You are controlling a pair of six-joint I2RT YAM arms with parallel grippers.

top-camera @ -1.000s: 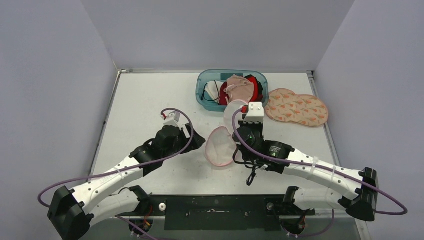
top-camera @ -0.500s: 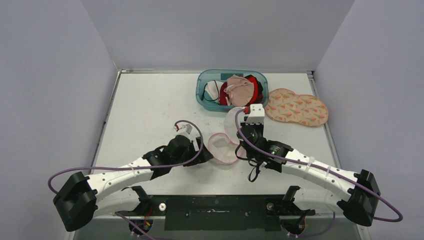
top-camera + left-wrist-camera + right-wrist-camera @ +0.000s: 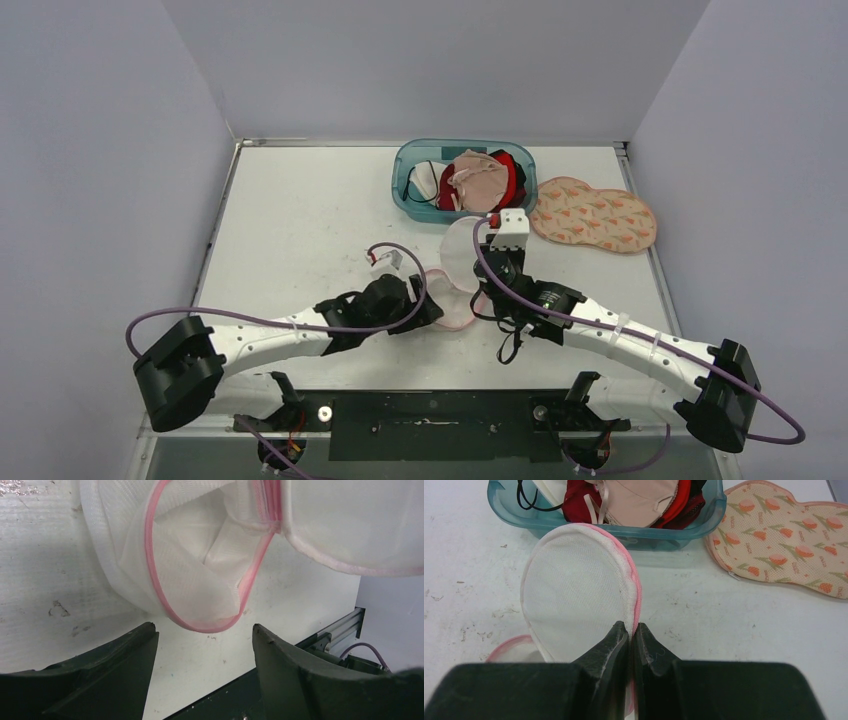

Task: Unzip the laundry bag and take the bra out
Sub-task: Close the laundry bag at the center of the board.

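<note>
The right gripper (image 3: pixel 630 627) is pinching the rim of the laundry bag (image 3: pixel 574 590) while the spread left gripper (image 3: pixel 204 630) is facing its open mouth, needing to catch only the bra (image 3: pixel 217 555) inside, not mesh.

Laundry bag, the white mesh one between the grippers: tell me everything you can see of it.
The laundry bag is white mesh with pink trim, clamshell-shaped, and unzipped. One half lies on the table; the other stands raised, its rim pinched in the shut right gripper. The open left gripper faces its mouth without touching it. White fabric shows inside, too folded to identify.
</note>
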